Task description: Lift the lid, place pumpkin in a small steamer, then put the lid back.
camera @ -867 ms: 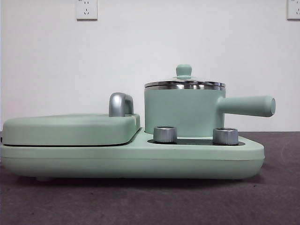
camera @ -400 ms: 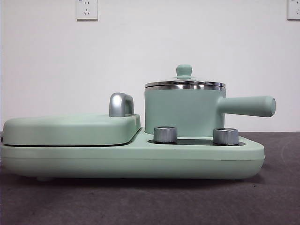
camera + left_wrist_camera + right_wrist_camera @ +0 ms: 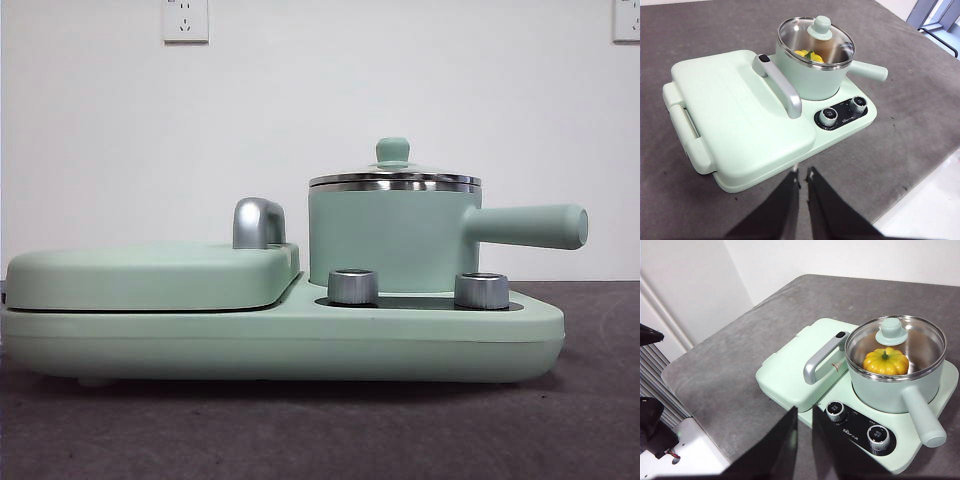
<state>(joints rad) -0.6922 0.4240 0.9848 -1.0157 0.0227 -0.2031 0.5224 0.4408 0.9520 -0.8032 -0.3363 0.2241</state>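
The small glossy yellow-orange ribbed toy pumpkin [image 3: 885, 361] with its short green stem sits upright on the shiny steel floor of the mint-green cylindrical steamer pot [image 3: 900, 387], seen clearly through the round glass lid [image 3: 912, 342] with the silver rim and mint-green knob, which rests flat and closed on the pot's chrome rim. From the left wrist view only a yellow patch of the pumpkin [image 3: 802, 53] shows under the glass; in the front view it is hidden by the pot wall [image 3: 385, 240]. The pot stands on the wide mint-green appliance base [image 3: 300, 340], behind 2 silver knobs [image 3: 352, 286], with its long straight handle [image 3: 530, 226] pointing sideways. Beside it lies the large flat rectangular mint-green cover [image 3: 740, 120] with a chrome handle [image 3: 782, 87]. The left gripper [image 3: 802, 177] and the right gripper [image 3: 805, 415] each hover well apart from the appliance, jaws nearly pressed together with a thin gap, pinching nothing.
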